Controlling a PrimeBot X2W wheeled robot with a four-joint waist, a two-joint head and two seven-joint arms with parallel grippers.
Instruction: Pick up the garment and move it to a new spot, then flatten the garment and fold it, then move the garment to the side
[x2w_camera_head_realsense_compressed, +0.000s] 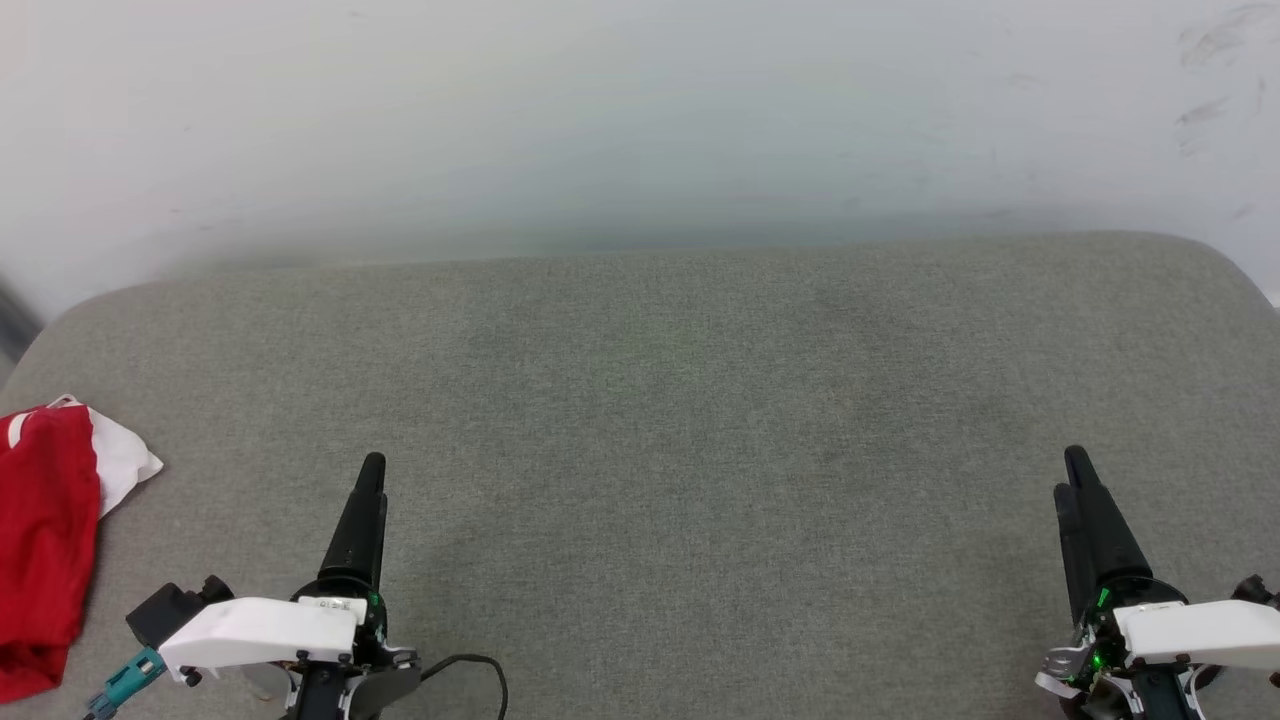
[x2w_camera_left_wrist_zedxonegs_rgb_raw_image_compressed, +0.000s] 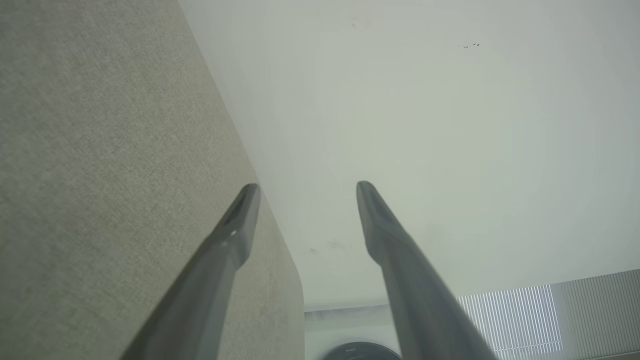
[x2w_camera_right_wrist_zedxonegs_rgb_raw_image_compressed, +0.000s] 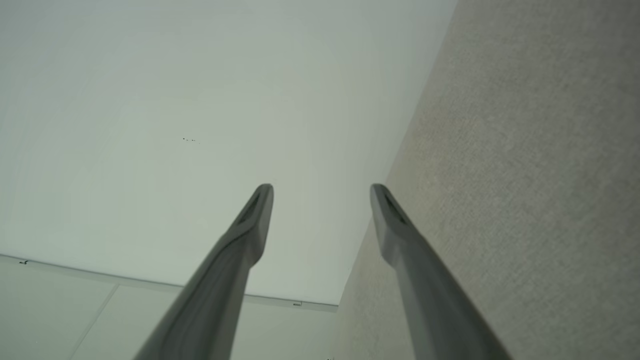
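Note:
The red garment (x2w_camera_head_realsense_compressed: 45, 540) with a white sleeve lies bunched at the far left edge of the grey cushioned surface (x2w_camera_head_realsense_compressed: 680, 420) in the head view. My left gripper (x2w_camera_head_realsense_compressed: 372, 468) hovers at the lower left, well to the right of the garment and apart from it. In the left wrist view my left gripper (x2w_camera_left_wrist_zedxonegs_rgb_raw_image_compressed: 307, 192) stands open with nothing between its fingers. My right gripper (x2w_camera_head_realsense_compressed: 1075, 470) sits at the lower right of the head view. The right wrist view shows my right gripper (x2w_camera_right_wrist_zedxonegs_rgb_raw_image_compressed: 322, 194) open and holding nothing.
A pale wall (x2w_camera_head_realsense_compressed: 640, 120) rises right behind the grey surface. The surface's rounded corners show at the far left and far right. A cable (x2w_camera_head_realsense_compressed: 470, 665) loops by my left wrist. A dark round object (x2w_camera_left_wrist_zedxonegs_rgb_raw_image_compressed: 360, 351) and slatted blinds (x2w_camera_left_wrist_zedxonegs_rgb_raw_image_compressed: 530, 310) lie beyond the surface's edge.

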